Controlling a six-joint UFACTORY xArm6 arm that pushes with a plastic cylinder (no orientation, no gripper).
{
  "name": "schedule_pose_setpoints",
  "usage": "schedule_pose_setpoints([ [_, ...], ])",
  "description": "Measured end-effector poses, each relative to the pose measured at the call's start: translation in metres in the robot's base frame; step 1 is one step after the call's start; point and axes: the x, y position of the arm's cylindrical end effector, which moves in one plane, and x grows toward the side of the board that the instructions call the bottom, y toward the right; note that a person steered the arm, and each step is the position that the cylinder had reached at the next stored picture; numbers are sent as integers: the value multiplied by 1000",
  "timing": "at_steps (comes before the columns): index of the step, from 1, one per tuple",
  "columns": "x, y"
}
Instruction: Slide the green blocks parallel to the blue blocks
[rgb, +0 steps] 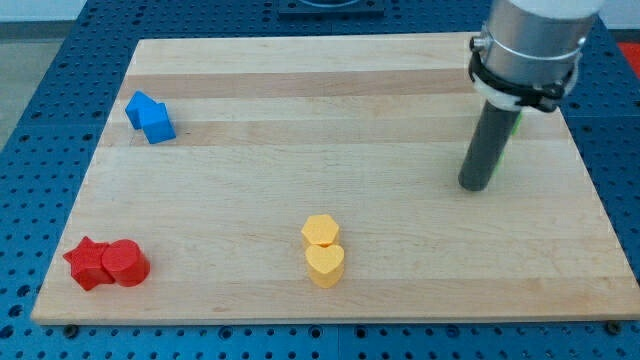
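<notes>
Two blue blocks (150, 116) lie touching near the board's upper left; their shapes are hard to tell. A thin strip of green block (510, 140) shows at the rod's right edge; the rest is hidden behind the rod. My tip (474, 186) rests on the board at the view's right, just below and left of that green strip and far from the blue blocks.
A yellow hexagon (320, 230) and a yellow heart (325, 264) touch at the bottom centre. A red star (88, 263) and a red cylinder (126, 263) touch at the bottom left. The wooden board (300, 100) lies on a blue perforated table.
</notes>
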Motion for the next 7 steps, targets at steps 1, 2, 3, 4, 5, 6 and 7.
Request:
schedule_pose_setpoints([
  [1, -13, 0],
  [2, -14, 1],
  [3, -32, 10],
  [4, -32, 10],
  [5, -25, 10],
  [6, 9, 10],
  [7, 8, 17],
])
